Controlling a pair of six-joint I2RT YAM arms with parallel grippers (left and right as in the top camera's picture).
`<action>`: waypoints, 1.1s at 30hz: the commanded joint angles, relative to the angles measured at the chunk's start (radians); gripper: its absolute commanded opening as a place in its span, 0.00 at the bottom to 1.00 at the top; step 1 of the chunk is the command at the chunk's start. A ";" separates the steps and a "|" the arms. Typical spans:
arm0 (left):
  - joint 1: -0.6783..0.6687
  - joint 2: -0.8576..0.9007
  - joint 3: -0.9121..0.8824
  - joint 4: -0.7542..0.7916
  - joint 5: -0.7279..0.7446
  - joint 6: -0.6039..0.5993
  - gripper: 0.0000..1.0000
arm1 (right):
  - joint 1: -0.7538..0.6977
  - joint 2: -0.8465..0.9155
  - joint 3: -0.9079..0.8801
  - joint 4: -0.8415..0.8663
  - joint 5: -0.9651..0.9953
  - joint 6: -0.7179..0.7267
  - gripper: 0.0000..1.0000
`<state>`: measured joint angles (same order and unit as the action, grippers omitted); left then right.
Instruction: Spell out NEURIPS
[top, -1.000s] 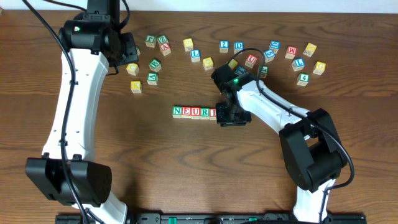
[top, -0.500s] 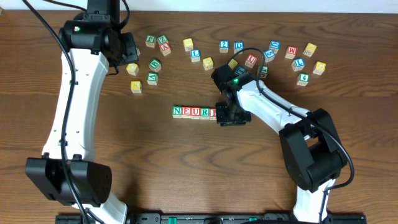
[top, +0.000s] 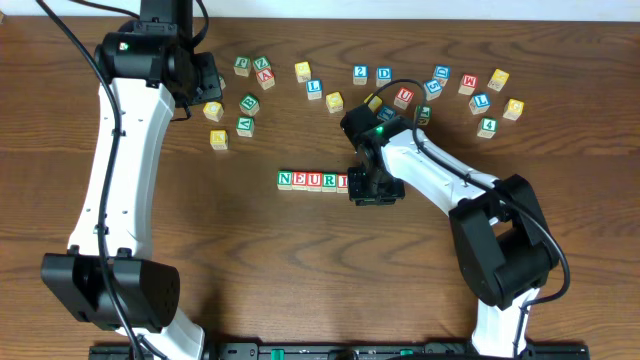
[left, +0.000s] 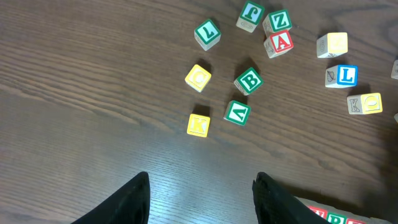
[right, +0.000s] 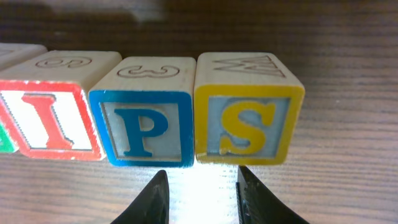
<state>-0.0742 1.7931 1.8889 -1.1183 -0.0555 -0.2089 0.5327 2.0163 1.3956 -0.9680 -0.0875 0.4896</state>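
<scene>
The cubes N, E, U, R, I (top: 313, 181) stand in a row at mid-table. My right gripper (top: 368, 188) covers the row's right end. In the right wrist view the red I (right: 46, 109), the blue P (right: 146, 121) and the yellow S (right: 245, 115) sit side by side and touching. The right gripper (right: 201, 186) is open just in front of the P–S seam, holding nothing. My left gripper (top: 205, 85) hovers at the back left. In its wrist view the left gripper (left: 201, 186) is open and empty above bare wood.
Several loose cubes lie along the back of the table, among them a yellow K (left: 198, 124), a green B (left: 248, 81), a red A (left: 280, 43), a blue L (left: 342, 75), a 2 (top: 360, 73), a D (top: 384, 74) and a 4 (top: 487, 127).
</scene>
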 joint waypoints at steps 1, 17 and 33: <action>0.001 0.000 -0.010 0.000 -0.013 -0.006 0.53 | 0.004 -0.076 0.001 0.001 -0.008 -0.009 0.30; 0.001 -0.028 -0.008 0.001 -0.013 0.039 0.53 | -0.127 -0.264 0.014 0.055 0.089 -0.035 0.35; 0.001 -0.254 -0.008 -0.076 -0.099 0.134 0.77 | -0.406 -0.397 0.015 0.097 0.089 -0.151 0.52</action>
<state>-0.0746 1.5410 1.8866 -1.1717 -0.1284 -0.1120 0.1658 1.6367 1.3972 -0.8734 -0.0093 0.3695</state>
